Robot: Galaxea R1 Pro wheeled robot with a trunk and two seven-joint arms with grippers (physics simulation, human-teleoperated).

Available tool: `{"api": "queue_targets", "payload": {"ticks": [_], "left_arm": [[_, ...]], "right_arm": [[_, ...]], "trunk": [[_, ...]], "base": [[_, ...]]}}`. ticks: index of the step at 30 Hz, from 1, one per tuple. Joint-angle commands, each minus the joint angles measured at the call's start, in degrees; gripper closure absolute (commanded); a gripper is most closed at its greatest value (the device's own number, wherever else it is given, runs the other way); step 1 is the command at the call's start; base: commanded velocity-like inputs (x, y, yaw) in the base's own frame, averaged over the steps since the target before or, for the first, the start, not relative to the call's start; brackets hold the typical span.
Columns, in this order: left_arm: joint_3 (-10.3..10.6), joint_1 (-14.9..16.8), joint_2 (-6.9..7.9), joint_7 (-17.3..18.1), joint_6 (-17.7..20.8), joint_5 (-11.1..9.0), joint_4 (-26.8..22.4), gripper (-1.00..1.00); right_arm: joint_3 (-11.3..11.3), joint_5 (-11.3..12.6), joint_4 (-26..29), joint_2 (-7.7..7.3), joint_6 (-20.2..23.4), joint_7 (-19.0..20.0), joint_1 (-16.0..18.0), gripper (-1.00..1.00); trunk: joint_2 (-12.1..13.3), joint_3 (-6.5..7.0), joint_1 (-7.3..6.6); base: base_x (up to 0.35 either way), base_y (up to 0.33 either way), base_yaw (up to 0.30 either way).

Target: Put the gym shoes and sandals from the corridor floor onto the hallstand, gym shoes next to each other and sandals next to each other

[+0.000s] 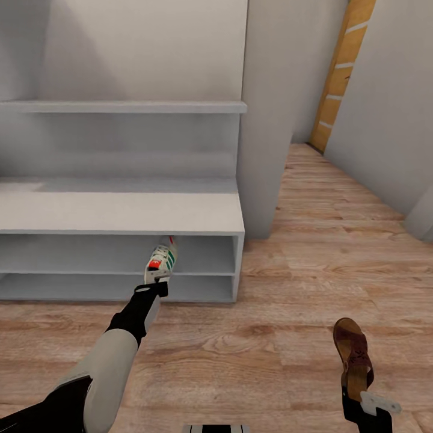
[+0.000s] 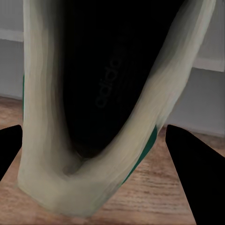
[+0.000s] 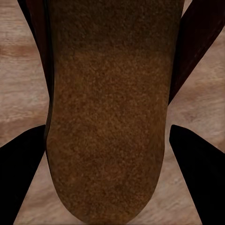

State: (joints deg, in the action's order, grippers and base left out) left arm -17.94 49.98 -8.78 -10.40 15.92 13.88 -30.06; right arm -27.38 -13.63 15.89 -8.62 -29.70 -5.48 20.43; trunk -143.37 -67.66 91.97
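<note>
A white gym shoe with green stripes and a red tab points toe-first into the upper low shelf of the hallstand, near its right end. My left gripper is shut on its heel. In the left wrist view the shoe's dark opening sits between the black fingers. A brown sandal hangs over the corridor floor at the lower right, with my right gripper shut on its heel end. Its tan footbed lies between the right fingers.
The hallstand's bench top is bare, with a wall shelf above it. A grey wall pillar stands just right of the hallstand. The corridor runs back right to a yellow door frame. A grey wall borders the right side.
</note>
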Motion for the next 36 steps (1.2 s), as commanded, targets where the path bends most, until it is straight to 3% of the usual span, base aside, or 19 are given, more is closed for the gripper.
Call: {"api": "queue_targets", "payload": {"ticks": [1, 18, 36], "left_arm": [[-0.34, 0.03, -0.08, 0.12, 0.29, 0.63, -0.1, 1.0], [-0.34, 0.03, -0.08, 0.12, 0.32, 0.62, -0.09, 1.0], [-0.4, -0.08, -0.01, 0.12, 0.25, 0.69, -0.25, 1.0]], "right_arm": [[-0.22, -0.61, -0.07, 0.01, -0.16, -0.32, 0.05, 1.0], [-0.22, -0.61, -0.07, 0.01, -0.17, -0.32, 0.05, 1.0], [-0.22, -0.61, -0.07, 0.01, -0.15, -0.32, 0.05, 1.0]], "trunk": [[-0.02, -0.05, -0.01], [-0.02, -0.05, -0.01], [-0.02, -0.05, -0.01]], "base": [[0.07, 0.0, 0.0], [0.286, 0.0, 0.0], [0.151, 0.0, 0.0]]}}
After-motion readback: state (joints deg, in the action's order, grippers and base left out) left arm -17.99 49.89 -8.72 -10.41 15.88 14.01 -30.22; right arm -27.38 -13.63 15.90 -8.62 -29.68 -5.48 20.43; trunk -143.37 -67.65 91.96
